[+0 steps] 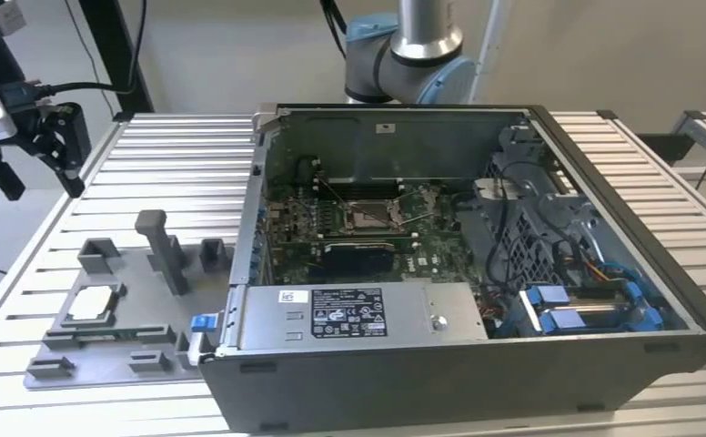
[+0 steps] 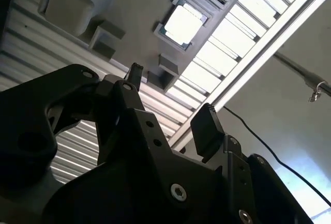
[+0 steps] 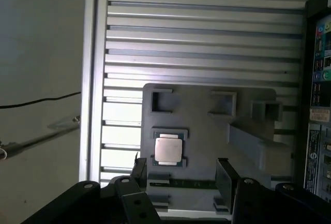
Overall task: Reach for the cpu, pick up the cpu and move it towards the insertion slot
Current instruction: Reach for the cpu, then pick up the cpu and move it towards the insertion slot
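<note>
The cpu [image 1: 92, 303] is a small pale silver square lying flat in a recess of the grey fixture tray [image 1: 146, 314], on the exterior view's left. Both wrist views show the cpu [image 2: 182, 25] [image 3: 168, 149] too. My gripper [image 1: 44, 189] hangs well above the table's left edge, apart from the chip, and is open with nothing between its black fingers [image 2: 207, 128]. In the first wrist view the chip shows just beyond the fingers. The insertion slot [image 1: 369, 214], a shiny metal frame with a brownish centre, lies on the motherboard inside the open computer case.
The open computer case [image 1: 450, 364] takes up the middle and right of the slatted metal table [image 1: 171, 155]. Grey upright posts [image 1: 159, 246] stand on the fixture tray between chip and case. The arm's base [image 1: 408, 55] rises behind the case. A cable [image 3: 41, 101] hangs off the table.
</note>
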You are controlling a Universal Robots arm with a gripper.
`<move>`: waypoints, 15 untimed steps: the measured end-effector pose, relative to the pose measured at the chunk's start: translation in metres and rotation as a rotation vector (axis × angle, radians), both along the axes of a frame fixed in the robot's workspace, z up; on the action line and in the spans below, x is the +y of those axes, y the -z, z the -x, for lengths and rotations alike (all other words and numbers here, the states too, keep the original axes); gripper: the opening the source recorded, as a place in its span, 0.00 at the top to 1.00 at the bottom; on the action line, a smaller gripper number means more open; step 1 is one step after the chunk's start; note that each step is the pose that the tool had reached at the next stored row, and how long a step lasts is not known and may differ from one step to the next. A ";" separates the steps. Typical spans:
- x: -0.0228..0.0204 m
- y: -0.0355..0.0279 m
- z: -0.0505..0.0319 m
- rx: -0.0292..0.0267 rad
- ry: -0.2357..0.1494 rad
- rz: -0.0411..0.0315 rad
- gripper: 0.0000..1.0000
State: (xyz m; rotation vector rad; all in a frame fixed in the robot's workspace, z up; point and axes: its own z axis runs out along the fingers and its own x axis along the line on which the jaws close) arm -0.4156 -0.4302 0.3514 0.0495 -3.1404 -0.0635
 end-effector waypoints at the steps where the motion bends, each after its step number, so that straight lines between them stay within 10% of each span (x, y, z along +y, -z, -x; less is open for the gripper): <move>1: 0.0000 0.0011 0.0001 0.0001 0.000 0.0000 0.00; 15: -0.0011 0.0224 0.0039 -0.0001 0.009 0.0001 0.00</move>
